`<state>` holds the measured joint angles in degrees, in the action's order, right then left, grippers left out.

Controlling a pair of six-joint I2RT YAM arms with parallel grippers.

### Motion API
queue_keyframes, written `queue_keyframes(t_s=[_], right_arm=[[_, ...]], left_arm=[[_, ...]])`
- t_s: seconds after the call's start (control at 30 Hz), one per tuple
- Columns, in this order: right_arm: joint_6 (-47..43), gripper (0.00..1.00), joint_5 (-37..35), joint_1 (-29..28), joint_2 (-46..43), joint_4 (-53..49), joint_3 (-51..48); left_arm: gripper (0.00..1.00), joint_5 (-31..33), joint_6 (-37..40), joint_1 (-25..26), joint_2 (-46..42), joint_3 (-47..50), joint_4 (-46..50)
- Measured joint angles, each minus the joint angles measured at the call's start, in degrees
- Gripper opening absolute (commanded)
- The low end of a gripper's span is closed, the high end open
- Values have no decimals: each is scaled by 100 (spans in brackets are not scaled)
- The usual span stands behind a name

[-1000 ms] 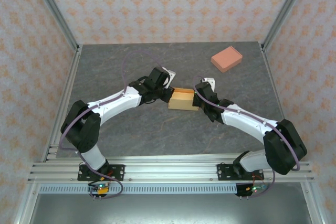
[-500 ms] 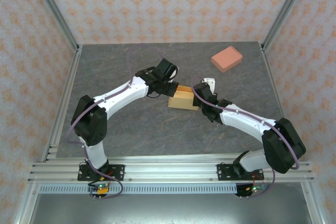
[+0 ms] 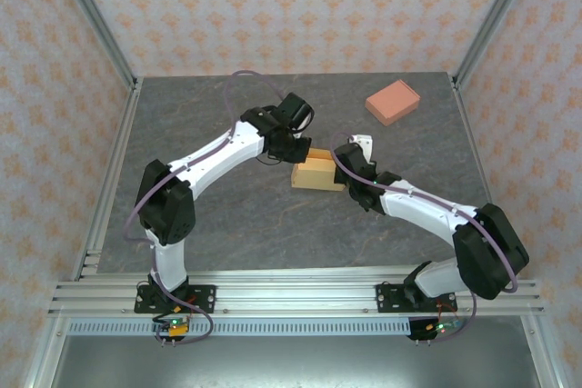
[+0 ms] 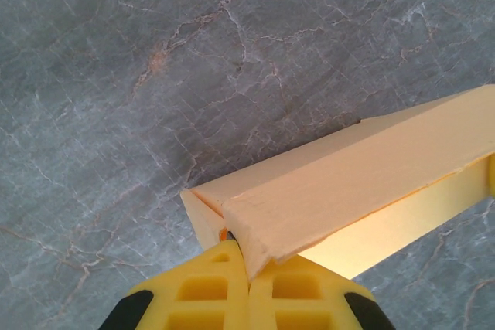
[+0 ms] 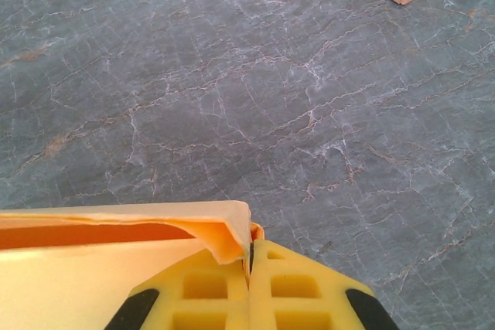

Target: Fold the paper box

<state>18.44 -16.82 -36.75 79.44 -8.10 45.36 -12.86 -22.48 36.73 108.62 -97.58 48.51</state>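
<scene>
Two flap corners of the paper box (image 3: 316, 173) sit pinched, one in the left pincer (image 4: 249, 270), one in the right pincer (image 5: 250, 259); mid-fold, the lid probably needs tucking down next.

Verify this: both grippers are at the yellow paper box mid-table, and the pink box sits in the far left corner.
One error: the pink box sits in the far right corner, as the top external view shows. The rest stands: the left gripper and the right gripper are at the yellow paper box mid-table.
</scene>
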Motion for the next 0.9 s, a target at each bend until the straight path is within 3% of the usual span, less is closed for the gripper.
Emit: queue_keyframes(t_s=[0.47, 0.9], right_arm=[[-2, 4, -15, -11, 24, 2, 31], [0, 4, -15, -13, 35, 2, 33]], left_arm=[[0, -90, -636, 70, 2, 389, 9], [2, 658, -1204, 400, -529, 1482, -1158]])
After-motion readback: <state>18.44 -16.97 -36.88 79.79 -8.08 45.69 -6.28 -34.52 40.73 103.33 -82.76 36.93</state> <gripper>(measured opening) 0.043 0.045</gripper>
